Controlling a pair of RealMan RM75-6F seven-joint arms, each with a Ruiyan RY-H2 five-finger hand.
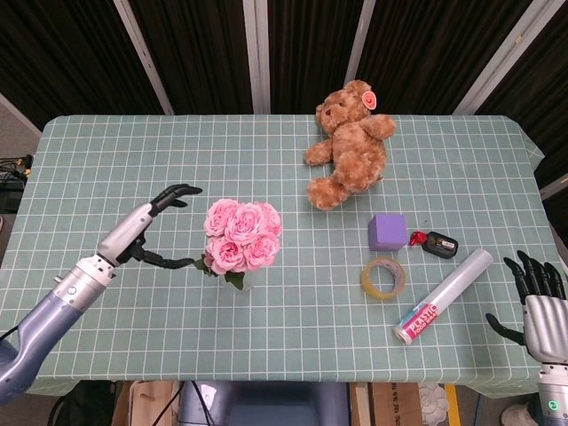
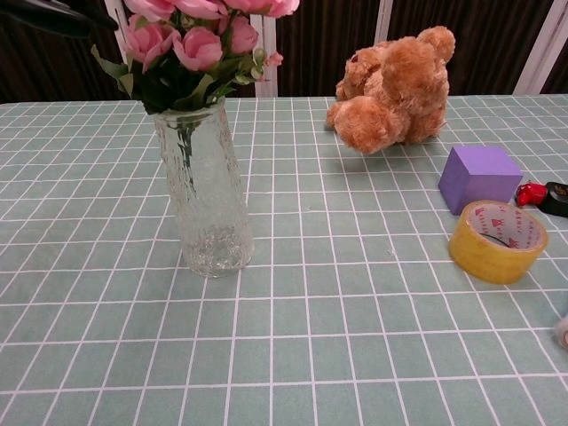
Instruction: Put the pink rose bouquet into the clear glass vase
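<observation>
Now, from my remote seat, I see the pink rose bouquet point(image 2: 202, 40) standing in the clear glass vase point(image 2: 201, 191), stems down inside, leaves spilling over the rim. In the head view the vase is almost hidden beneath the blooms; in the chest view it stands upright on the green checked table point(image 1: 293, 302), at the near left.

My left hand point(image 1: 153, 235) hovers just left of the flowers, fingers spread wide and holding nothing, one fingertip reaching close to the leaves; I cannot tell whether it touches them. My right hand point(image 1: 535, 293) hangs off the near right edge of the table, fingers apart and empty.

By my judgement the bouquet is light and soft at the top, with petals that would bruise or shed if squeezed, so any regrasp belongs on the stems just under the leaves. The vase looks tall and narrow with a textured wall; it is probably heavy enough to stand but easy to tip, breakable, and somewhat slippery. If it needs steadying, I would hold it around the lower body.

Further right lie a brown teddy bear point(image 1: 349, 142) at the far side, a purple block point(image 1: 387, 232), a yellow tape roll point(image 1: 382, 278), a small red and black object point(image 1: 435, 242) and a plastic wrap roll point(image 1: 443, 295).
</observation>
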